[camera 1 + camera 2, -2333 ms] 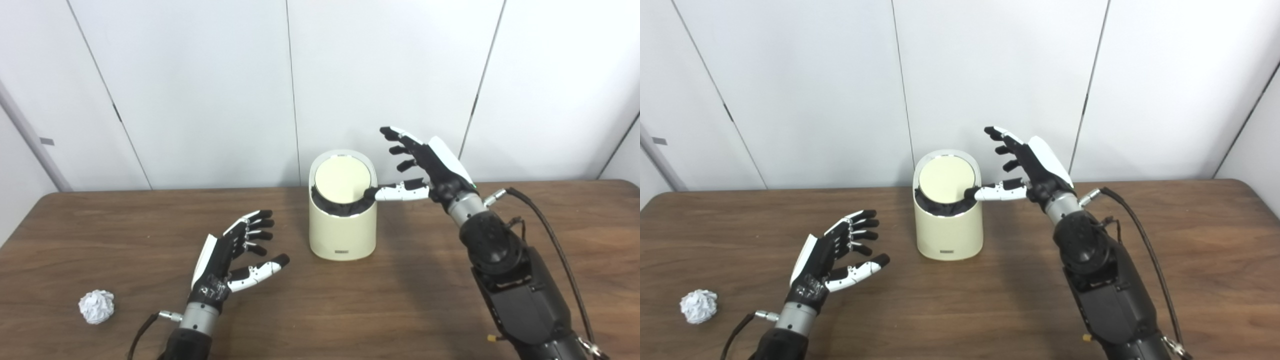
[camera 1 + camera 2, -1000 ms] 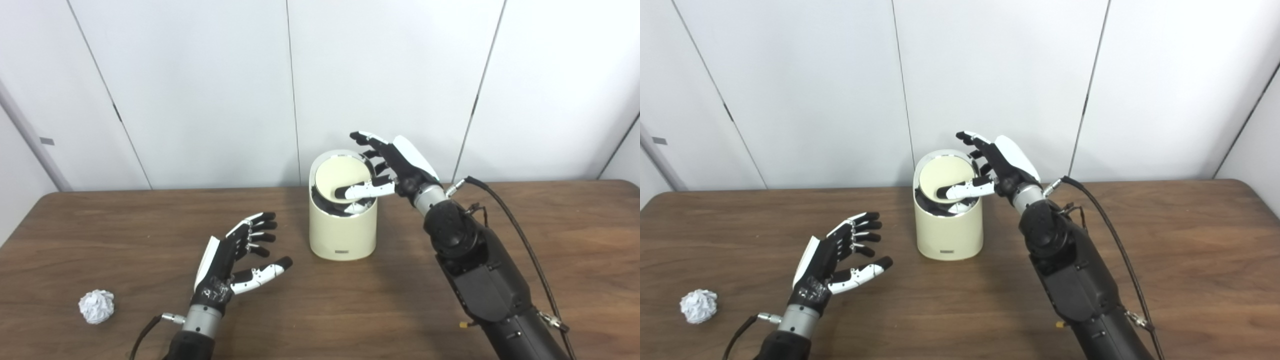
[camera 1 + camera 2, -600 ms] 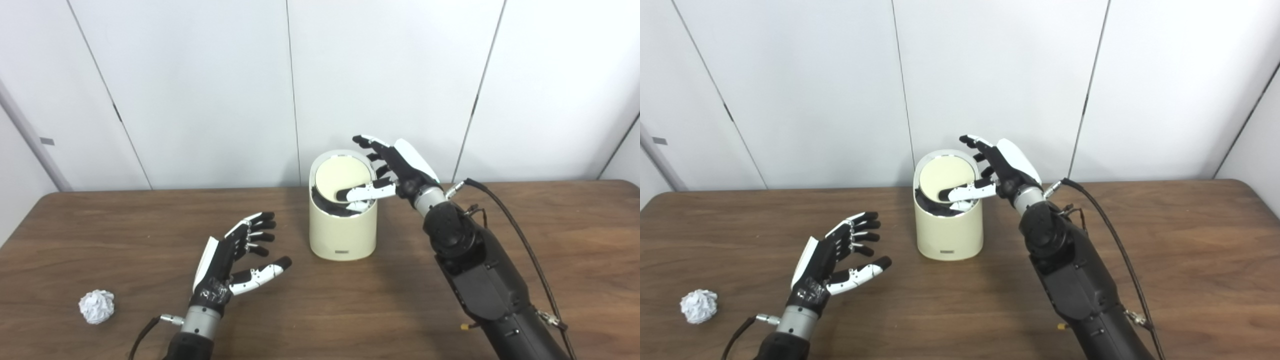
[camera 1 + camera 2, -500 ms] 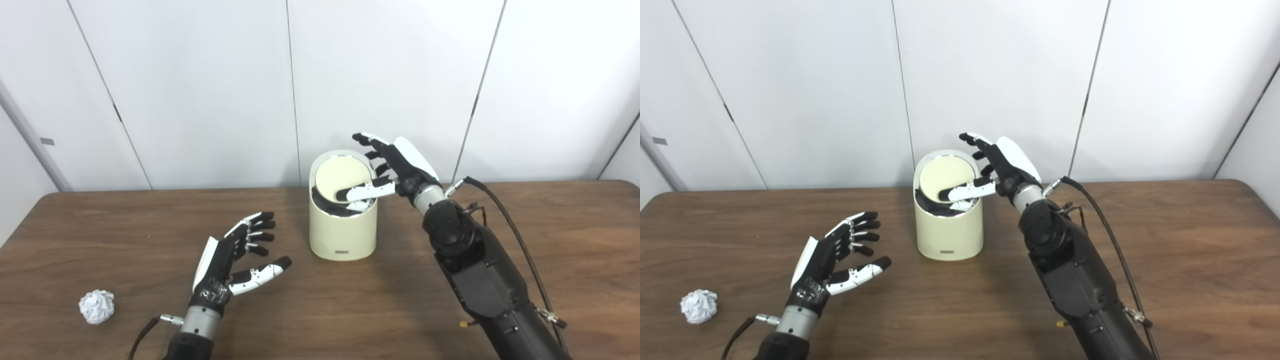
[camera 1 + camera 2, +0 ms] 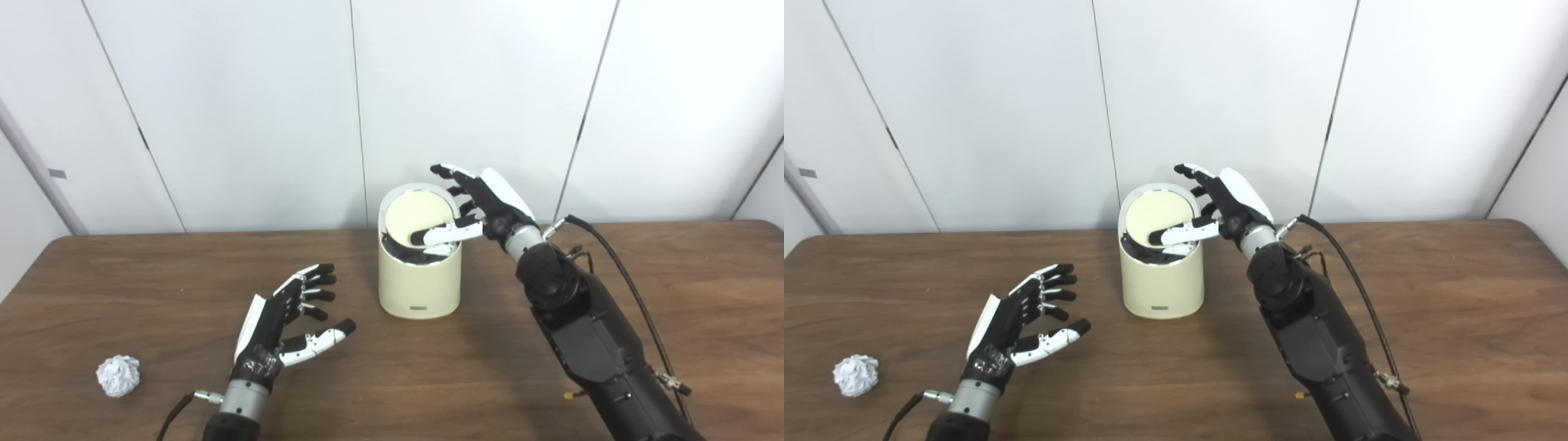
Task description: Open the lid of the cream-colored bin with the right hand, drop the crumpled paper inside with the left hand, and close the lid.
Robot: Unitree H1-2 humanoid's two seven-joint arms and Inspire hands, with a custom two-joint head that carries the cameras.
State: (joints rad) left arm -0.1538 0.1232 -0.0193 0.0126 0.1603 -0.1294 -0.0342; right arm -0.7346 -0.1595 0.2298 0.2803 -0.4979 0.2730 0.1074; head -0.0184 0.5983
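1. The round cream-coloured plastic bin [image 5: 419,269] stands upright toward the back of the dark wood-grain counter [image 5: 429,380], about midway across it. Its flat circular cream lid [image 5: 416,217] sits tilted in the mouth, the near edge dipped, and a dark liner shows in the gap below it.

2. The right robot hand [image 5: 481,205] is at the bin's right rim. Its thumb lies across the near-right part of the lid, touching it or very close to it, while the fingers [image 5: 450,174] are spread above the rim and clamped on nothing. By my reading, this is the lid-opening step, partly done.

3. The small white crumpled paper ball [image 5: 118,375] lies on the counter near the front left corner, well apart from the bin.

4. The left robot hand [image 5: 285,321] hovers over the counter between the paper and the bin, palm turned inward, fingers and thumb apart, holding nothing.

5. The relation that matters next: the paper lies to the left of the left robot hand and slightly nearer the front edge, on the side away from the bin. That hand is far nearer to it than the right. It would have to reach outward and back before carrying anything to the bin.

6. The ball is roughly round, with no clear long axis, so approach direction should matter little. It looks light and easily squashed.
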